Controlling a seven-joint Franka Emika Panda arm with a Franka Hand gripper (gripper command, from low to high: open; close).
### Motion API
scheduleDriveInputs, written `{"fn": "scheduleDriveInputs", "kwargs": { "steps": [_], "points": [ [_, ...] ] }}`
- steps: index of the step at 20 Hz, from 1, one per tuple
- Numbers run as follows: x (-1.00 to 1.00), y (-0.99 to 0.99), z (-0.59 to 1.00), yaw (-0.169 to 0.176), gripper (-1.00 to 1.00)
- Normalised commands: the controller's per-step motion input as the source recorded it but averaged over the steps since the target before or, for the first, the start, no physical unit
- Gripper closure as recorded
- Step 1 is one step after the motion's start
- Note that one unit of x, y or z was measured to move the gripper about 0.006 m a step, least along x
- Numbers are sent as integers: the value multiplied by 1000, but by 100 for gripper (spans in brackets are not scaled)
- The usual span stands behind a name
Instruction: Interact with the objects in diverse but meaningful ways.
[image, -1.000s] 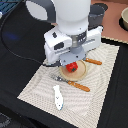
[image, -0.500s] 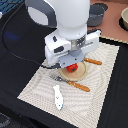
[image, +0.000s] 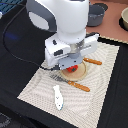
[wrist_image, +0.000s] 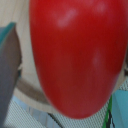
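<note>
A robot test bench, not a real kitchen. A white arm (image: 60, 22) works over toy tableware on a placemat (image: 100, 100) covering a black desk (image: 20, 45).

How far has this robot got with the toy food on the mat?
Hard to say what is finished: the fish lies untouched on the mat and the saucepan sits off beyond it. In hand: the gripper is down at the wooden plate with the red tomato right between its fingers; whether it grips is unclear. Left: lifting or moving the tomato, then the other toys.
</note>
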Motion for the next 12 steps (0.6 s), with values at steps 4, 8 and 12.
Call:
{"fn": "scheduleDriveInputs", "kwargs": {
  "steps": [4,8,12],
  "points": [
    [0,119,-122,0,100],
    [56,211,586,0,100],
    [1,344,1000,-6,100]
  ]
}}
